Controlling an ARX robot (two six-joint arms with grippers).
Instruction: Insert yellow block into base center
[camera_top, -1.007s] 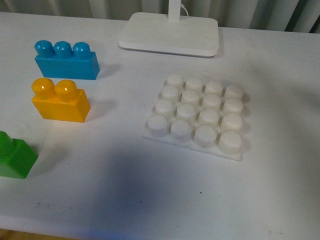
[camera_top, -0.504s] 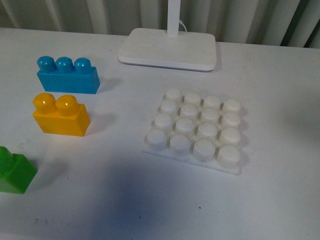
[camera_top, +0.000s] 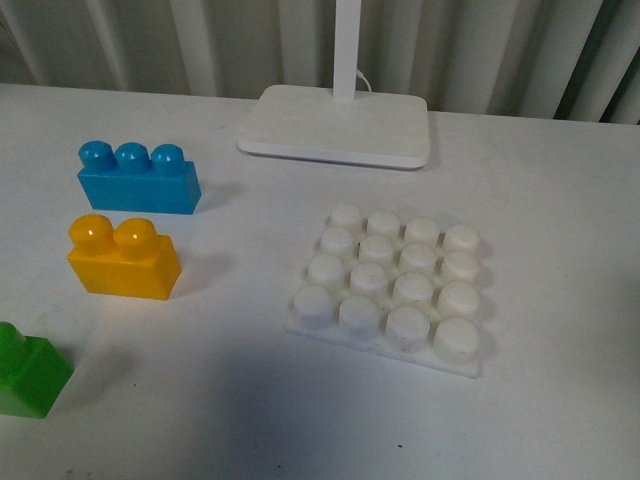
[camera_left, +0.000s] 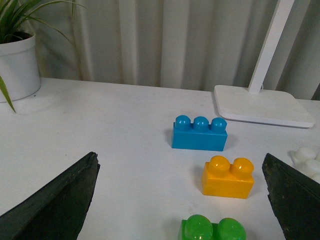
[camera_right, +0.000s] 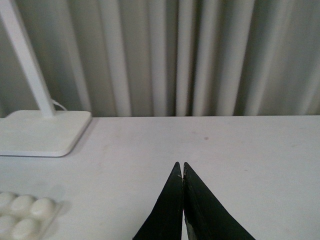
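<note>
Nothing readable anywhere here, no text, brand, number or sign. The yellow block (camera_top: 123, 262), blue brick (camera_top: 138, 180), green brick (camera_top: 30, 372), studded white base (camera_top: 392, 285) and lamp foot (camera_top: 338, 125) all show plain, unmarked surfaces.

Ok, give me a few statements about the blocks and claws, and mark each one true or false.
1. The yellow block is pressed onto the base. False: it stands on the table, apart from the base and to its left in the front view.
2. The left claw is open. True.
3. The right claw grips the green brick. False: its fingers are shut together on nothing, and the green brick sits on the table.
4. The blue brick has three studs on top. True.
</note>
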